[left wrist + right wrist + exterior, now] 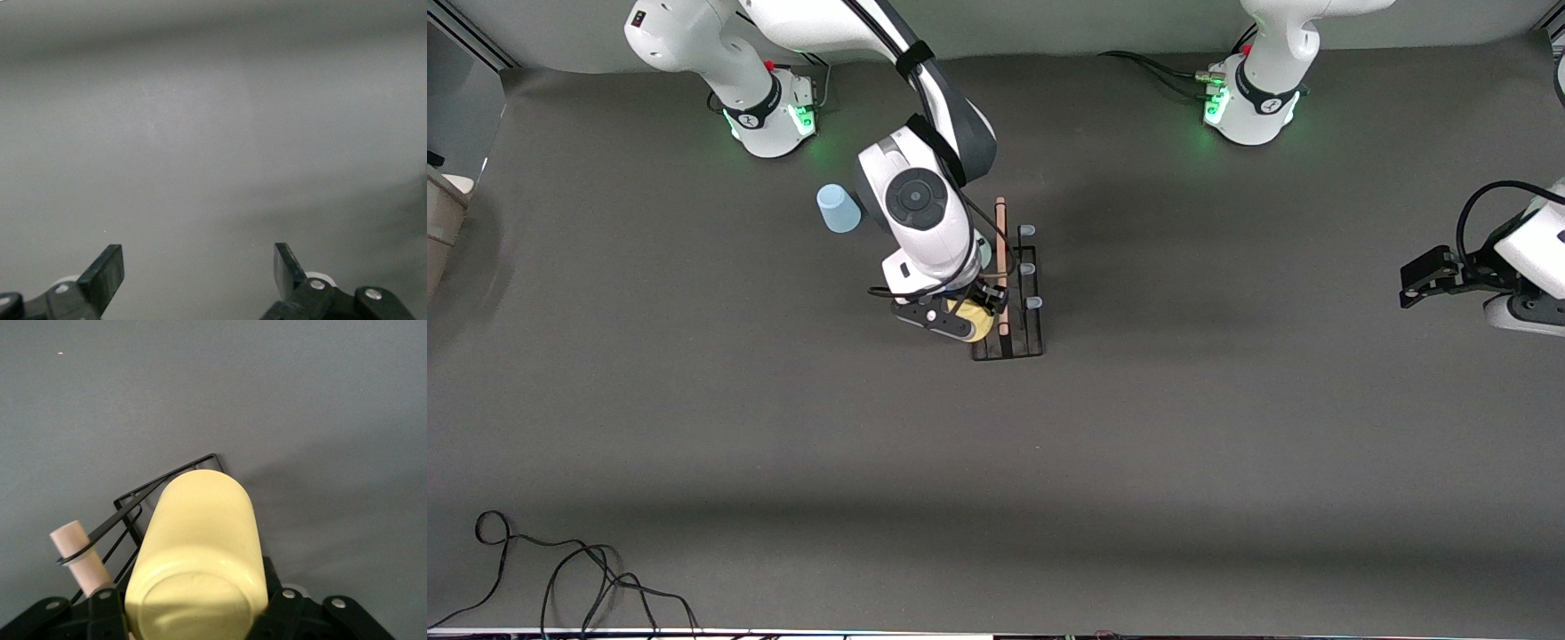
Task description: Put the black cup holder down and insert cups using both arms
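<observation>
The black cup holder [1021, 333] stands mid-table, with its wooden rod [1001, 267] along the top and pale-blue prong tips [1027, 268] on the side toward the left arm's end. My right gripper [960, 316] is right against the rack, shut on the yellow cup [977, 323]. In the right wrist view the yellow cup [200, 540] lies between the right gripper [197, 607] fingers, its base toward the camera, over the rack's wire frame [133, 503] beside the rod [80, 553]. A light blue cup [838, 209] stands upside down beside the right arm. My left gripper [1410, 289] [197, 257] waits open and empty.
Loose black cables [560, 569] lie at the table's near corner at the right arm's end. A beige object [440, 213] sits off the table edge there. The arm bases [769, 111] [1249, 107] stand along the edge farthest from the front camera.
</observation>
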Controlling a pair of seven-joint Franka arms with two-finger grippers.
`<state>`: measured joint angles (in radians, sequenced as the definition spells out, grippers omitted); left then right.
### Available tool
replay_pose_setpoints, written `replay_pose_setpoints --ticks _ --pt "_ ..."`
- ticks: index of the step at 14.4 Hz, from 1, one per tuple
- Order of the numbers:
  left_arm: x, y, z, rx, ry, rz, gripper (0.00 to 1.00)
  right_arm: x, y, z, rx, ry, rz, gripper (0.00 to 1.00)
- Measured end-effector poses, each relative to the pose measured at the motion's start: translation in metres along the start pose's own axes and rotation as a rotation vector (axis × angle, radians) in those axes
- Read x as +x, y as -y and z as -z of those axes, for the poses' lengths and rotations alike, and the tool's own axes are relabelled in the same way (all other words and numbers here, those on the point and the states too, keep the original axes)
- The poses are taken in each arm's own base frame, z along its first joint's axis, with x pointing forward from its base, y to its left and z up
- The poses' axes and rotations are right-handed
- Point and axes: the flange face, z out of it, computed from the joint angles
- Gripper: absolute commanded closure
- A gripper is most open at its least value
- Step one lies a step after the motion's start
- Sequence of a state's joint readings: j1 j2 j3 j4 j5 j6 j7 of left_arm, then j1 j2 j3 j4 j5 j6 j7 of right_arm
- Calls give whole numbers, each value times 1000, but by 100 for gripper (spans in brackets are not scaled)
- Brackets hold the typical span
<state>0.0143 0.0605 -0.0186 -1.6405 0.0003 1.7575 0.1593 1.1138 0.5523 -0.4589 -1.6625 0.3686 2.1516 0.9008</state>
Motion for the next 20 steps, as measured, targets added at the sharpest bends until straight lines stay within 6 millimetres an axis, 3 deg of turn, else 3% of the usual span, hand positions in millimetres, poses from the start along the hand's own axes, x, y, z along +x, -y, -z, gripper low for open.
replay_pose_setpoints --ticks 1,2,3,9,11,13,15,20 --pt "0 0 0 0 0 0 0 1 0 -4 -2 -3 -1 72" --pt "0 0 0 0 0 0 0 1 0 -6 -5 -3 -1 17" --pt "0 0 0 0 0 1 0 1 0 -7 -7 -3 -2 0" --pt "0 -1 0 0 0 0 0 8 -1 2 1 -10 -11 0" --pt "0 -1 0 0 1 0 0 14 -4 20 -5 8 -18 0" --pt "0 -1 0 0 1 -1 0 31 -18 53 -13 48 -1 0" --pt "0 -1 0 0 1 -1 0 60 -46 97 -9 91 34 0" --pt "0 -1 0 0 0 -1 0 132 -163 200 6 184 157 0"
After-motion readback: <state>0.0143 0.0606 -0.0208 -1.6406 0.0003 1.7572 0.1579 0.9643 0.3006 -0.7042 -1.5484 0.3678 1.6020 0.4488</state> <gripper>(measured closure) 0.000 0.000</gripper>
